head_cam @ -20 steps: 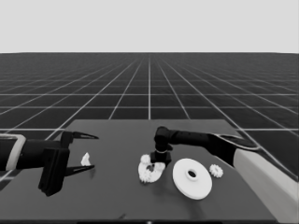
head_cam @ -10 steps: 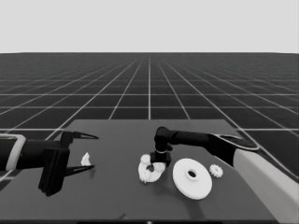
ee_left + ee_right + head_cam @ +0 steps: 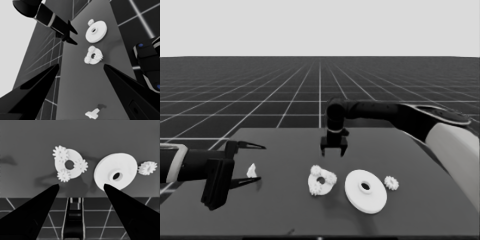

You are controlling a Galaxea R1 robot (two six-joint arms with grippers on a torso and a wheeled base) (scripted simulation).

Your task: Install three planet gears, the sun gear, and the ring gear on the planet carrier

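Note:
The smaller round part [image 3: 326, 184] lies at the table's middle, and three small gears [image 3: 64, 175] sit on it around its hole. To its right lies the larger round part [image 3: 360, 198], with a loose gear [image 3: 391, 183] just past that. My right gripper [image 3: 334, 149] hangs open and empty above the table, behind the smaller round part [image 3: 72, 155]. Both round parts show beyond its fingertips [image 3: 57, 185] in the right wrist view. At the table's left end my left gripper [image 3: 260, 163] waits open, not holding the thin white piece [image 3: 252, 171] that lies between its fingers.
Seen from the left wrist, the right gripper [image 3: 71, 35] hovers beside the larger round part [image 3: 100, 33] and the smaller one [image 3: 93, 60]. Dark machinery with blue lights [image 3: 147, 62] stands at the table's edge. The table's front edge runs close below the parts.
My right gripper has risen and drawn back from the smaller round part, leaving the gears on it. The left arm has not moved.

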